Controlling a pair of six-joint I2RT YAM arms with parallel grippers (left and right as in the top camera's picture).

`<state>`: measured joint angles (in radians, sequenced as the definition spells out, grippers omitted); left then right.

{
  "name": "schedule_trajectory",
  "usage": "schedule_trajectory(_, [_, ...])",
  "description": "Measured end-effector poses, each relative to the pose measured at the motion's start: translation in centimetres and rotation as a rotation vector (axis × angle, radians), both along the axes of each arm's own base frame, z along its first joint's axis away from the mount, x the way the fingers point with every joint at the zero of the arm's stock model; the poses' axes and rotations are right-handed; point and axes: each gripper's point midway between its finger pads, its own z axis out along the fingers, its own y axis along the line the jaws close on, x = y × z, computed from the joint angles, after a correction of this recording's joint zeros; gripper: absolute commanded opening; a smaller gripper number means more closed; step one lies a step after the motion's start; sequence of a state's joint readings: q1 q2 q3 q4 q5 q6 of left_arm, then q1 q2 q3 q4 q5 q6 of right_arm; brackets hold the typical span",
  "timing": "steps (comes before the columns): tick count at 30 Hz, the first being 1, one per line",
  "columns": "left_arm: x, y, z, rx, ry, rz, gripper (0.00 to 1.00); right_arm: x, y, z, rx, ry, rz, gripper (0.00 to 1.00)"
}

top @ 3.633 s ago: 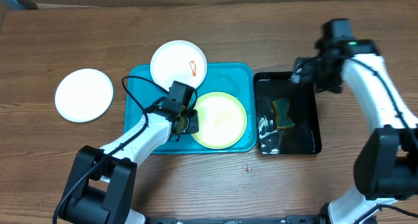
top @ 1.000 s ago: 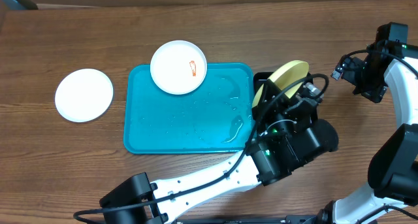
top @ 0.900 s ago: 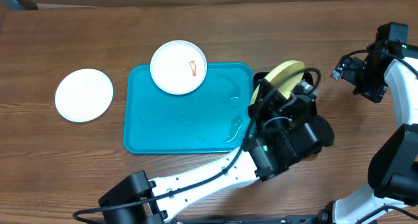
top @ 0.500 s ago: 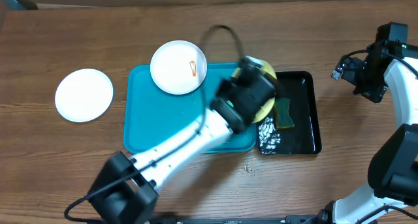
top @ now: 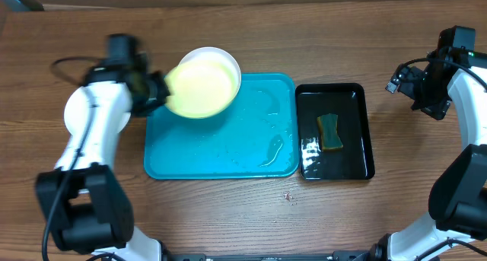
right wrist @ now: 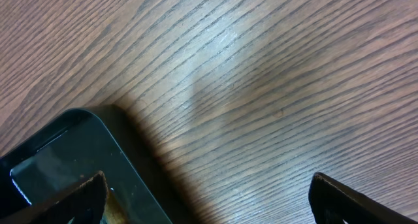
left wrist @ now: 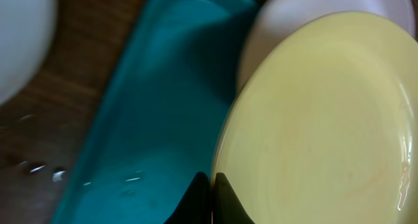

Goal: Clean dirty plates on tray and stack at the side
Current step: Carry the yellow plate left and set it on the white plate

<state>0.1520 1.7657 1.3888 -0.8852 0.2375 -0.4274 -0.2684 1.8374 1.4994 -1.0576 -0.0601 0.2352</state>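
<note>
One step is live at the upper-left corner of the turquoise tray [top: 198, 151]: you're holding the yellow-green plate [top: 199, 90] tilted above it. The left gripper [left wrist: 211, 181] is clamped on the plate's left rim, fingers pinched together on the edge in the wrist view. My read is that it's headed for the stack spot left of the tray. Lift clear of the tray's raised rim, level the plate before lowering, and don't let go until it's seated, since a rim pinch on a wet plate may slip. The target is poorly seen: what looks like another white plate [left wrist: 19, 41] lies left of the tray, and the arm covers it overhead. Beneath the held plate, a white plate [left wrist: 294, 12] shows only a crescent at the tray's top edge; can't tell if it's smeared. Otherwise the tray holds just water streaks [top: 274, 148]. The black tray [top: 356, 139], just beside the tray's right edge, holds a sponge [top: 329, 132]. The right gripper [right wrist: 209, 198] hangs spread wide and empty, well right of the tray.
</note>
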Motion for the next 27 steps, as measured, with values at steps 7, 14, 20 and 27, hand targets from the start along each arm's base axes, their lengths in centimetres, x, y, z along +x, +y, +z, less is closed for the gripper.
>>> schedule_trajectory(7, [-4.5,13.3,-0.4,-0.010,0.059,0.362,0.04,0.0,0.0,0.0,0.000,0.000,0.000,1.00])
schedule_trajectory(14, [-7.2,20.3,-0.3,0.054,0.037,0.545,0.04,0.0,0.0,0.0,0.000,0.000,0.000,1.00])
schedule_trajectory(20, [-6.2,22.3,0.0,0.129,-0.026,0.567,0.04,0.0,0.0,0.0,0.000,0.000,0.000,1.00])
schedule_trajectory(27, [-6.5,23.2,-0.2,0.169,-0.021,0.608,0.64,0.0,0.0,0.0,0.000,0.000,0.000,1.00])
